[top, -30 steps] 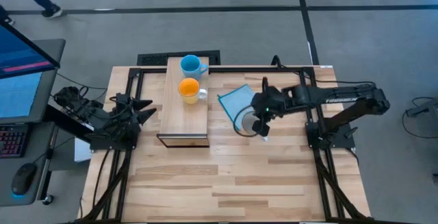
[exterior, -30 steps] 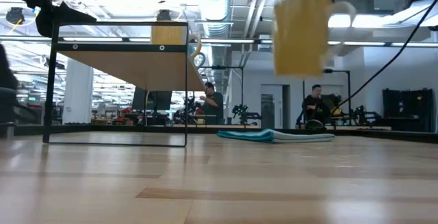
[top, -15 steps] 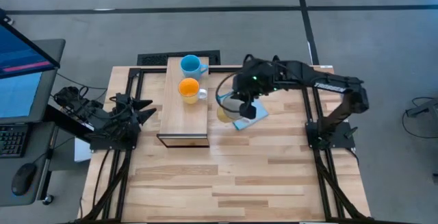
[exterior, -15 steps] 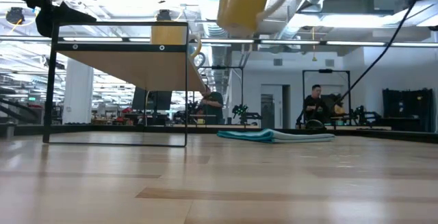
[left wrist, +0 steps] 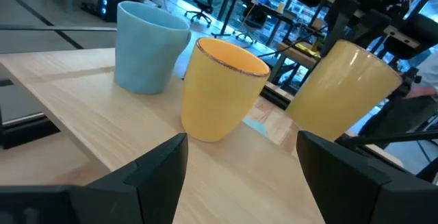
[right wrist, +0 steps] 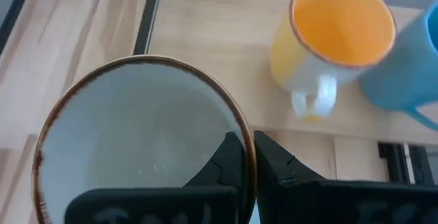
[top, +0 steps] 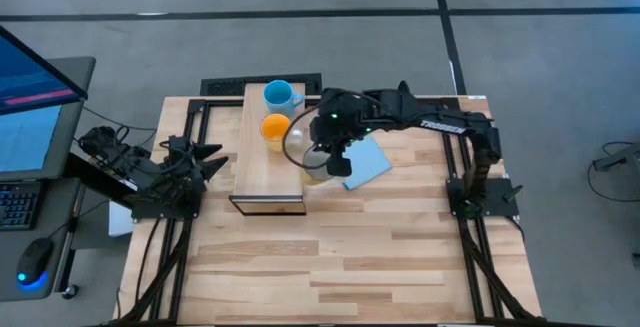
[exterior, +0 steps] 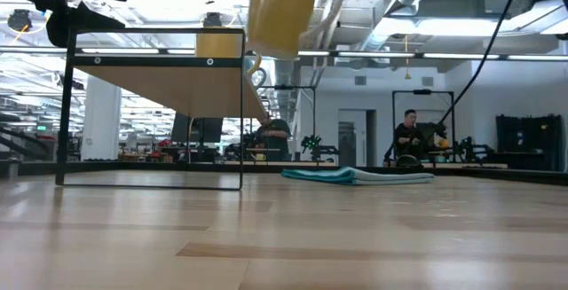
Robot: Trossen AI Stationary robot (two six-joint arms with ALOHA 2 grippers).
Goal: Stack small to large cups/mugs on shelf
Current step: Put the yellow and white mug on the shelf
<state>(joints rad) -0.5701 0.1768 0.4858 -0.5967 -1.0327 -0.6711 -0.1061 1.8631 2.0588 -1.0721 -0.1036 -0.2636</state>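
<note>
Carrying the large cream-white mug (top: 305, 152) pinched at its rim, the right claw (top: 338, 157) risks clipping the orange mug (top: 276, 129) on the light-wood shelf (top: 268, 172) if lowered too close.

Cream mug (top: 308, 154) aloft beside shelf (top: 270, 182); blue mug (top: 279, 95), orange mug (top: 276, 129) atop.

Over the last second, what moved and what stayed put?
The right gripper, shut on the cream mug, carried it from over the blue sheet across to the shelf's right edge, beside the orange mug. The blue mug, orange mug and left gripper stayed put.
</note>
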